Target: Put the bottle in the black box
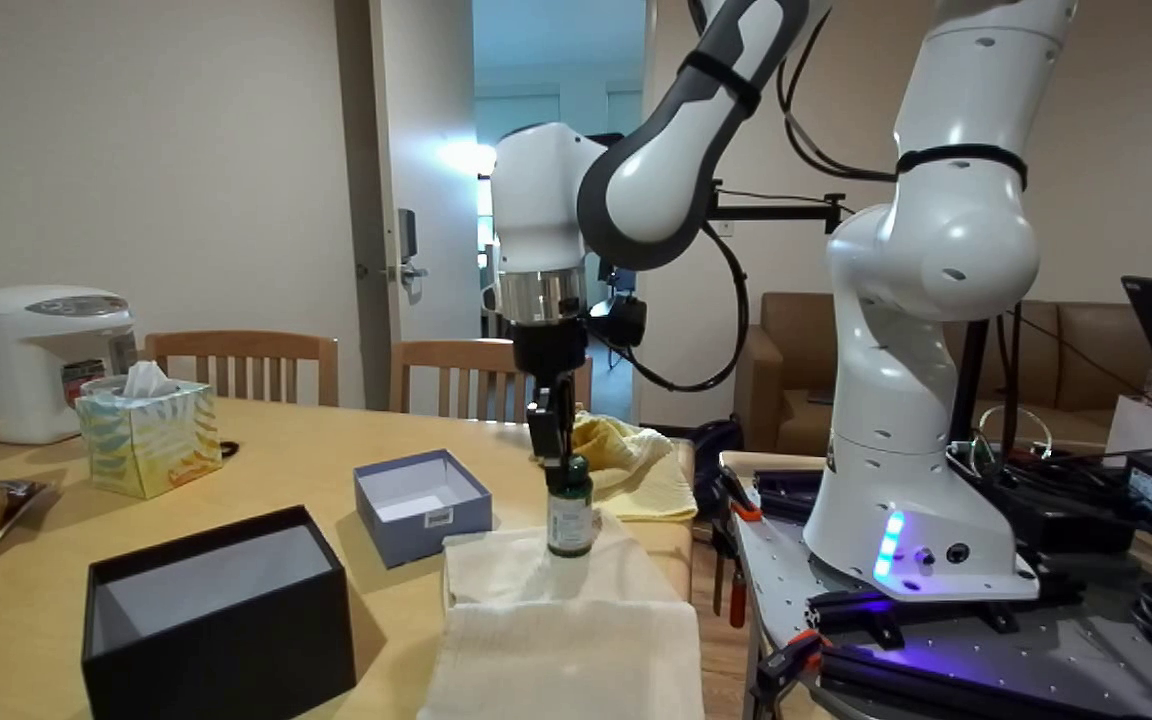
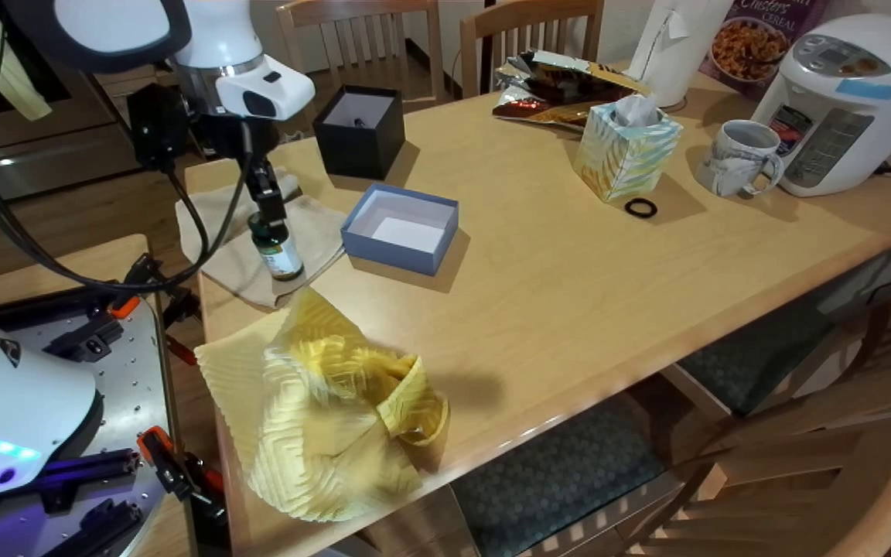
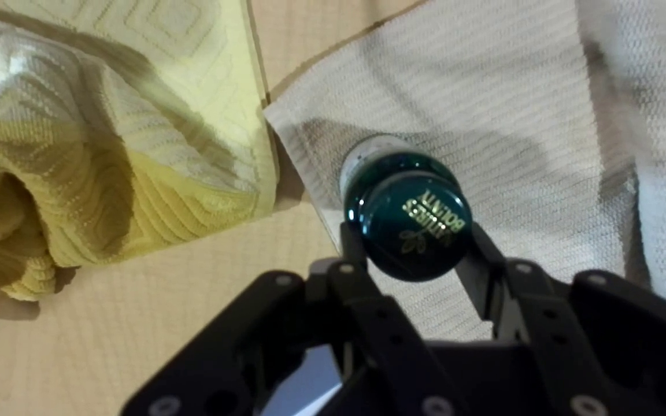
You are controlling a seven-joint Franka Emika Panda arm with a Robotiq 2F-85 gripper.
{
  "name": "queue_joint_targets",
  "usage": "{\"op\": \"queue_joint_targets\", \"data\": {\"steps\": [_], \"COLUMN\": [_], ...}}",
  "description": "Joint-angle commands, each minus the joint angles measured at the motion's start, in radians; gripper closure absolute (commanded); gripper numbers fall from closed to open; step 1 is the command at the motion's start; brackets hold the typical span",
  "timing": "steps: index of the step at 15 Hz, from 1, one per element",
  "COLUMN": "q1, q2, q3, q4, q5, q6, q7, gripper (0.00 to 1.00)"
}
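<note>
Dark green bottle with a glossy cap and a pale label (image 1: 570,522) stands upright on the beige woven cloth (image 1: 561,660), outside and well apart from the large matte black rectangular box (image 1: 221,640). In the wrist view, the black two-finger gripper (image 3: 414,242) stands no wider than the cap, pressed, it seems, against opposite sides of it, so I take it to have hold there. The bottle should be light and stiff, hard to crush, though its contents cannot be seen. Its smooth round cap might slip or swivel in a lift; a hold lower, around the shoulder or labelled body, would probably be steadier.
</note>
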Motion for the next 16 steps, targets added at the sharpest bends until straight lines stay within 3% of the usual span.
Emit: {"op": "queue_joint_targets", "data": {"steps": [1, 8, 11, 14, 16], "q1": [-0.016, 0.024, 0.053, 0.087, 0.104], "q2": [0.006, -0.146, -0.203, -0.219, -0.225], "q3": [0.005, 0.042, 0.066, 0.089, 0.107], "q4": [-0.001, 0.021, 0.091, 0.212, 0.279], "q5": [-0.031, -0.009, 0.008, 0.033, 0.031], "q6": [-0.012, -0.111, -0.250, -0.488, -0.567], "q7": [0.024, 0.041, 0.039, 0.043, 0.042], "gripper": [0.82, 0.82, 0.82, 0.82, 0.82]}}
